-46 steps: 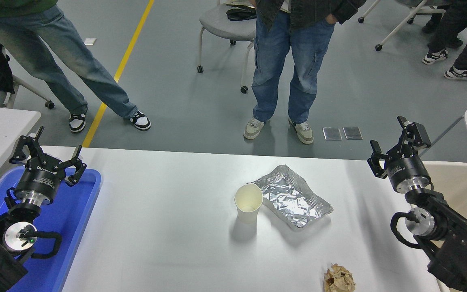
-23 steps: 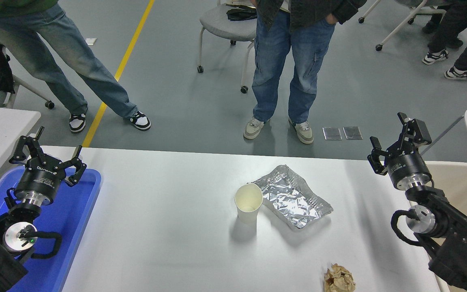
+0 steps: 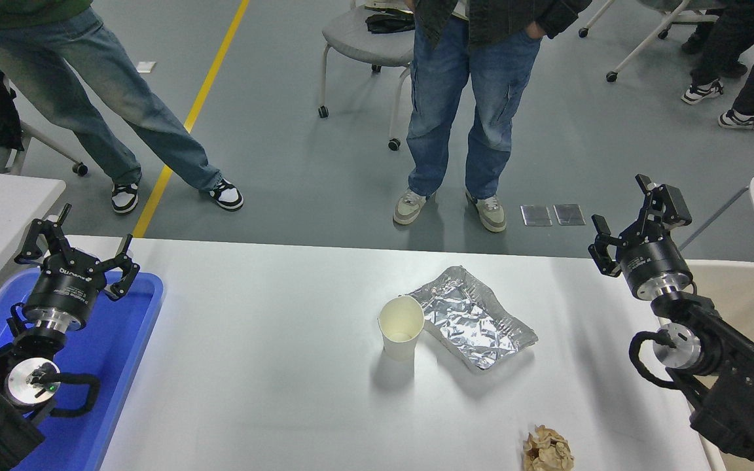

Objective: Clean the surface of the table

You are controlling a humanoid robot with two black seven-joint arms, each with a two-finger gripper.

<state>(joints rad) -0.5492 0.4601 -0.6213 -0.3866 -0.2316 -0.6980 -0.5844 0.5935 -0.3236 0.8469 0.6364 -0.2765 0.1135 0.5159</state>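
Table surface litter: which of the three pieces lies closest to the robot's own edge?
The crumpled brown paper ball, at the near edge of the table surface. The paper cup and foil wrapper sit mid-table, farther away.

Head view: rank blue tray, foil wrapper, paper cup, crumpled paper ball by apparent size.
1. blue tray, though the left arm covers part of it
2. foil wrapper
3. paper cup
4. crumpled paper ball, cut by the picture's bottom edge, so its place below the cup is unsure
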